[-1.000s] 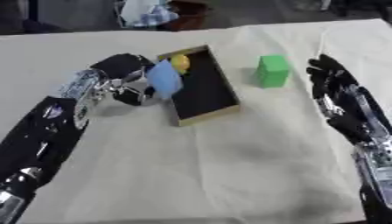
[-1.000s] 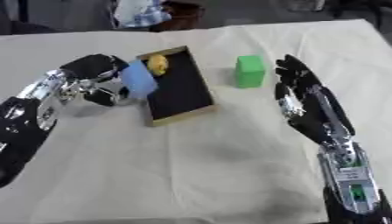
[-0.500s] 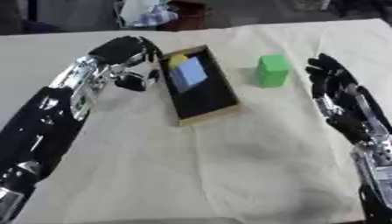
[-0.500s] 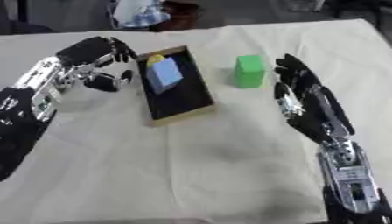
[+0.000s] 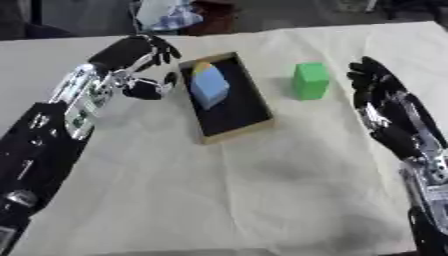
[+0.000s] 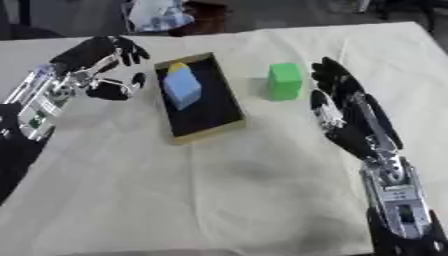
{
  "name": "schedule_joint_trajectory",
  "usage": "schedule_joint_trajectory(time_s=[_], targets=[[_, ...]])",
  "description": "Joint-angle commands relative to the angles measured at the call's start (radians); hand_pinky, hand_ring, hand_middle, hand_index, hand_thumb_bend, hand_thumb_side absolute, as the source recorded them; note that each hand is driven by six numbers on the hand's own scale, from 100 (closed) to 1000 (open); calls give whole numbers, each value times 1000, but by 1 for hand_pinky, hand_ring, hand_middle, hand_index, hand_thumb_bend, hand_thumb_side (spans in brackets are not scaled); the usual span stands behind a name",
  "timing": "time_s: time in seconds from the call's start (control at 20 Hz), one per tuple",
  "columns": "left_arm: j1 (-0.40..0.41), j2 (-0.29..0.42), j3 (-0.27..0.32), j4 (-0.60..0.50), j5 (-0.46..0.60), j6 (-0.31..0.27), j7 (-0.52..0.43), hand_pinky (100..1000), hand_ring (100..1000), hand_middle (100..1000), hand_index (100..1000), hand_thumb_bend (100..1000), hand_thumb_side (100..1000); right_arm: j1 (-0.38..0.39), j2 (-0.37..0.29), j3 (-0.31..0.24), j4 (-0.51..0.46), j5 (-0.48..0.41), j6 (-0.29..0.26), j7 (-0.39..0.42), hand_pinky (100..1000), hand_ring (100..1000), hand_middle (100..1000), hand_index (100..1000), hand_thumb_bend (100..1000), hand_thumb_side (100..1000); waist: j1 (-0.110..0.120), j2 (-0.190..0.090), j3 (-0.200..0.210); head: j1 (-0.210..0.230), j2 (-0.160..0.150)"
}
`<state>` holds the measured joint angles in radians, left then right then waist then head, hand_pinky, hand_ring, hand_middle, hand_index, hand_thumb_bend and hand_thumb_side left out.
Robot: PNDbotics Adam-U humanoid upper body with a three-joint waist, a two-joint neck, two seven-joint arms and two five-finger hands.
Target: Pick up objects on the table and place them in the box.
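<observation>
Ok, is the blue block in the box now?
In. The blue block lies on the box's dark floor, and the left hand is open beside it.

Table covered by a cream-coloured cloth [image 5: 219, 200], lightly wrinkled, spanning nearly the whole view. Beyond its far edge: a crumpled white-and-blue bundle [image 5: 166, 12], material not identifiable, just beside a dark reddish round object [image 5: 214, 10]. Remaining background dark, not resolvable.

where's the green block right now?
The green block stands on the cloth right of the box, outside it, near the table's far side. The open right robot hand is just to its right, not touching it.
</observation>
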<state>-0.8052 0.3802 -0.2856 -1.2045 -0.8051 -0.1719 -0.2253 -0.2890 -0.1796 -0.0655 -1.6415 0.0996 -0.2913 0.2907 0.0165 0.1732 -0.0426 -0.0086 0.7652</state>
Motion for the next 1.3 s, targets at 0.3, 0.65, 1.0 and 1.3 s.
schedule_joint_trajectory(time_s=[0.3,0.65,1.0,1.3], targets=[[166,109,46,-319,358,36,41,790,605,607,791,100,530,-182,-163,8,168,133,-51,40,954,948,920,1000,100,401,-22,-23,16,-12,5],[351,118,111,-510,530,45,43,792,593,597,782,100,600,-406,-286,69,529,337,-159,105,942,962,952,1000,100,588,-40,-28,30,-26,5],[452,102,144,-556,553,49,52,792,589,593,779,100,636,-577,-300,110,793,645,-258,89,929,981,999,1000,100,662,-42,-31,35,-27,5],[481,85,147,-558,553,44,42,793,589,593,779,100,659,-644,-264,112,893,884,-291,36,922,988,1000,1000,100,539,-41,-32,36,-30,5]])
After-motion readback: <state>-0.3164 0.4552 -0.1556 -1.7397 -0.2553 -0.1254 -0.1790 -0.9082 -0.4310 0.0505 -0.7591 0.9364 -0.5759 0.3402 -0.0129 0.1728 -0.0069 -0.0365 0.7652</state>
